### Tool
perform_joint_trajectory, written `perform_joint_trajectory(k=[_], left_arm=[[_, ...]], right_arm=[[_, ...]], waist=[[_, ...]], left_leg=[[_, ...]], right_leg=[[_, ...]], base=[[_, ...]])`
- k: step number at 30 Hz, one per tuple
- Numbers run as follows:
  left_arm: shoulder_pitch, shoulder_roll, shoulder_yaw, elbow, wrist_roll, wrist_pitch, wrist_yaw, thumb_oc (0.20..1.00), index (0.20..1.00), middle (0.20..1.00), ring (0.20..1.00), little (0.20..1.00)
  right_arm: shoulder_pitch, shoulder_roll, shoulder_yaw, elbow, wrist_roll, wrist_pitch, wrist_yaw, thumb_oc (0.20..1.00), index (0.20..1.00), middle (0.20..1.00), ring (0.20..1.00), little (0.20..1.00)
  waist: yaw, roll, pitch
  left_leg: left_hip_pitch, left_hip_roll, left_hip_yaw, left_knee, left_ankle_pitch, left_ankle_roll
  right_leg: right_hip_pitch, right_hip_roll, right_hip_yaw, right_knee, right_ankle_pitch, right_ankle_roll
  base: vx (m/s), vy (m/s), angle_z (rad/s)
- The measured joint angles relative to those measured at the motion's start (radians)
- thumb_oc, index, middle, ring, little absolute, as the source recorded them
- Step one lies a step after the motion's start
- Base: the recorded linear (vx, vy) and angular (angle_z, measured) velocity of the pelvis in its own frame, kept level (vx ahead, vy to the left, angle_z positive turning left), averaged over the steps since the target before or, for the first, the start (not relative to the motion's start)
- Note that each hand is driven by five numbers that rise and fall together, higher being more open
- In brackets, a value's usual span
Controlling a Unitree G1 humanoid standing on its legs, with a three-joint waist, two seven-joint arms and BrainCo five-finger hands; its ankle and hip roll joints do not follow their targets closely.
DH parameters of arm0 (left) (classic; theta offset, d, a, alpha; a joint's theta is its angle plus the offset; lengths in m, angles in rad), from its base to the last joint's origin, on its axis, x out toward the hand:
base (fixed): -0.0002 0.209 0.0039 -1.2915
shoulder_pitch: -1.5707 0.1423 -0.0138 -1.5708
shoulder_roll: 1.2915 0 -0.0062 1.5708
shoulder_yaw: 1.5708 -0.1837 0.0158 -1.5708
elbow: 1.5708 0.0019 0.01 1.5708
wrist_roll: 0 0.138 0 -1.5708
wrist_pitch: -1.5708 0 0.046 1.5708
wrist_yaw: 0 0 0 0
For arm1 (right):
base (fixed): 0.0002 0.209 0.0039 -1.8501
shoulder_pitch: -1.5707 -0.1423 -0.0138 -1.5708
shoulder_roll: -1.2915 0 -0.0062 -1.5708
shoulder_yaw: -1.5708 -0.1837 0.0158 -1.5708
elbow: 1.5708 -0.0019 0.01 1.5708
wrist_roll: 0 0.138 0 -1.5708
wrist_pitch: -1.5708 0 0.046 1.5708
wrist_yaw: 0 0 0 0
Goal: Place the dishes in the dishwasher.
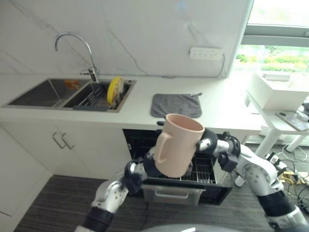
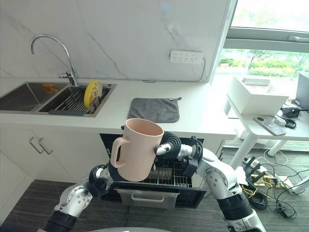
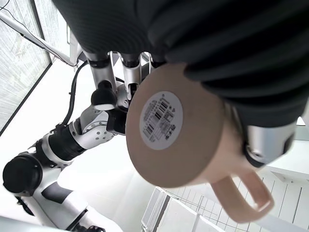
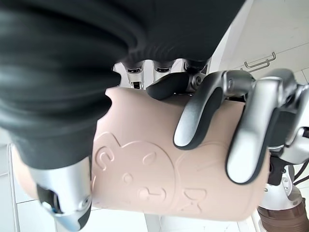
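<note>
A pink mug (image 1: 177,144) is held upright in the air above the open dishwasher (image 1: 179,186), between both hands, with its handle turned to the left. A round barcode label is seen on the mug's base in the left wrist view, and raised lettering on its side in the right wrist view.

The right hand (image 4: 212,116) is open against the right side of the mug. The left hand (image 1: 145,169) is set against the lower left of the mug, beside the base; its fingers (image 3: 129,79) are seen past the base in the left wrist view, wrapped over the mug's wall.

Below the mug, the dishwasher is pulled out from under the counter (image 1: 227,113), and a wire rack (image 1: 205,170) is seen inside it.

On the counter behind the mug, a grey cloth (image 1: 176,105) is laid flat. To the far left, a double sink (image 1: 46,93) is set into the counter under a curved tap (image 1: 77,46). A yellow plate (image 1: 114,89) is stood on edge in the rack of the right basin. An orange item, too small to identify, is seen at the far edge of the left basin.

To the right, a white table (image 2: 270,126) is placed near the window, with a white box (image 2: 253,96) on it.
</note>
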Motion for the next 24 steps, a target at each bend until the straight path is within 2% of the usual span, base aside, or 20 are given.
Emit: perform_joint_trajectory(k=[3, 4, 5, 7, 8, 24], left_arm=[[0.000, 0.000, 0.000, 0.000, 0.000, -0.002, 0.000, 0.200, 0.200, 0.200, 0.200, 0.200], [0.000, 0.000, 0.000, 0.000, 0.000, -0.005, 0.000, 0.200, 0.200, 0.200, 0.200, 0.200], [0.000, 0.000, 0.000, 0.000, 0.000, -0.008, 0.000, 0.200, 0.200, 0.200, 0.200, 0.200], [0.002, 0.000, 0.000, 0.000, 0.000, -0.009, 0.000, 0.200, 0.200, 0.200, 0.200, 0.200], [0.007, 0.000, 0.002, 0.003, -0.001, -0.011, 0.000, 0.200, 0.200, 0.200, 0.200, 0.200], [0.008, -0.013, 0.001, 0.002, 0.000, -0.028, 0.000, 0.200, 0.200, 0.200, 0.200, 0.200]], right_arm=[[0.000, 0.002, 0.001, 0.000, 0.000, -0.001, -0.001, 1.000, 1.000, 1.000, 1.000, 1.000], [0.000, 0.003, 0.001, 0.000, 0.000, -0.004, -0.002, 0.859, 0.859, 0.859, 0.859, 0.859], [0.000, 0.004, 0.002, 0.000, 0.000, -0.009, -0.002, 1.000, 1.000, 1.000, 1.000, 1.000], [0.000, 0.005, 0.002, 0.000, 0.000, -0.016, -0.002, 0.398, 0.398, 0.398, 0.398, 0.398], [0.000, 0.006, -0.001, 0.000, 0.001, -0.024, -0.003, 0.200, 0.200, 0.200, 0.200, 0.200], [0.000, 0.010, 0.005, -0.001, -0.005, -0.061, -0.008, 0.200, 0.200, 0.200, 0.200, 0.200]], waist=[[0.000, 0.000, -0.002], [0.000, 0.000, -0.004], [0.000, 0.001, -0.005], [0.000, 0.002, -0.009], [0.000, 0.003, -0.011], [0.002, 0.008, -0.016]], left_leg=[[0.000, 0.000, 0.001, 0.000, 0.000, 0.000], [0.000, 0.000, 0.001, 0.000, 0.000, 0.000], [0.000, 0.000, 0.002, 0.000, 0.000, 0.000], [0.000, 0.000, 0.003, 0.000, 0.000, 0.000], [0.000, 0.000, 0.003, 0.000, -0.001, 0.000], [-0.002, 0.000, 0.013, 0.000, -0.001, 0.001]], right_leg=[[-0.001, 0.000, 0.000, 0.000, 0.000, 0.000], [-0.001, 0.000, 0.001, 0.000, 0.000, -0.001], [-0.001, 0.000, 0.001, 0.000, -0.001, -0.001], [-0.001, 0.000, 0.002, 0.000, -0.001, -0.002], [-0.002, 0.000, 0.002, 0.000, -0.001, -0.002], [-0.011, 0.000, 0.014, 0.000, -0.001, -0.003]], base=[[0.00, 0.000, 0.00], [0.00, 0.000, 0.00], [0.00, 0.000, 0.00], [0.00, 0.000, 0.00], [0.00, 0.000, 0.00], [-0.01, -0.001, -0.01]])
